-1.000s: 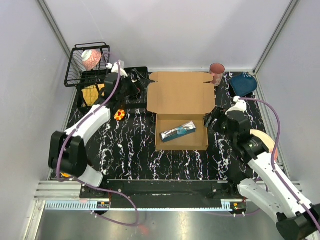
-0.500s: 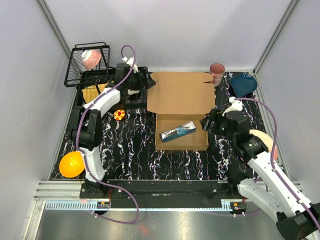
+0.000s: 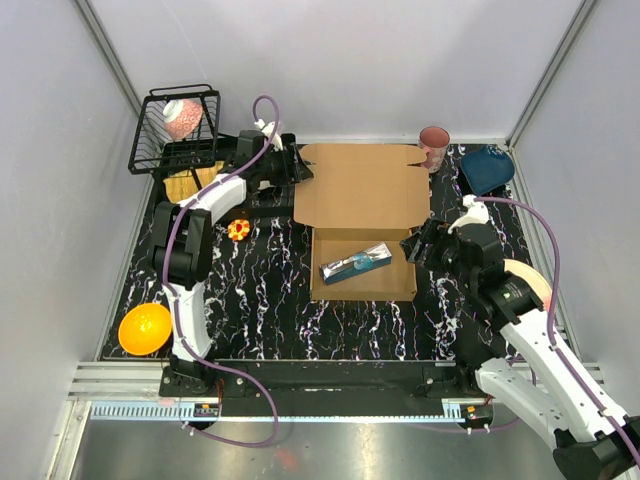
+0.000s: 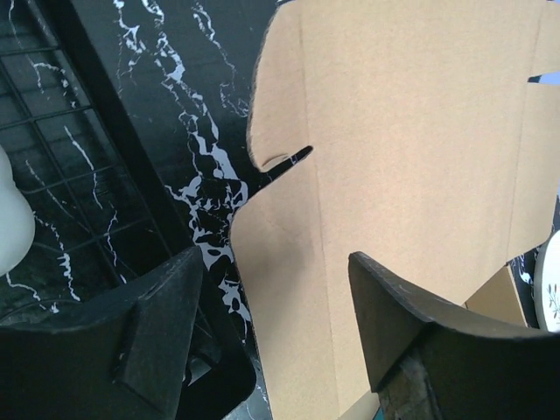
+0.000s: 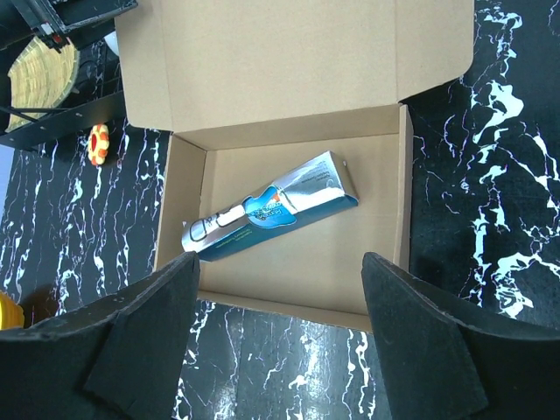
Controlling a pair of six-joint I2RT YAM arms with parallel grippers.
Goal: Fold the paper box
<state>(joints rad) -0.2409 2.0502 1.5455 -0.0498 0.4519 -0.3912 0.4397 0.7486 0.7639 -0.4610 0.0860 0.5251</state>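
The paper box is brown cardboard, a shallow tray with its lid lying open and flat behind it. A silver and blue tube lies in the tray. My left gripper is open at the lid's left edge; in the left wrist view the lid runs between the open fingers of that gripper. My right gripper is open and empty, well above the tray's right wall. The right wrist view looks down between its gripper onto the tray and the tube.
A black wire basket stands at the back left with a yellow woven piece in front of it. A pink cup and a blue bowl stand at the back right. A small orange toy and an orange bowl lie on the left.
My left arm has swung back and to the right, bringing its gripper to the lid's left edge and uncovering the orange bowl. The right gripper has barely moved.
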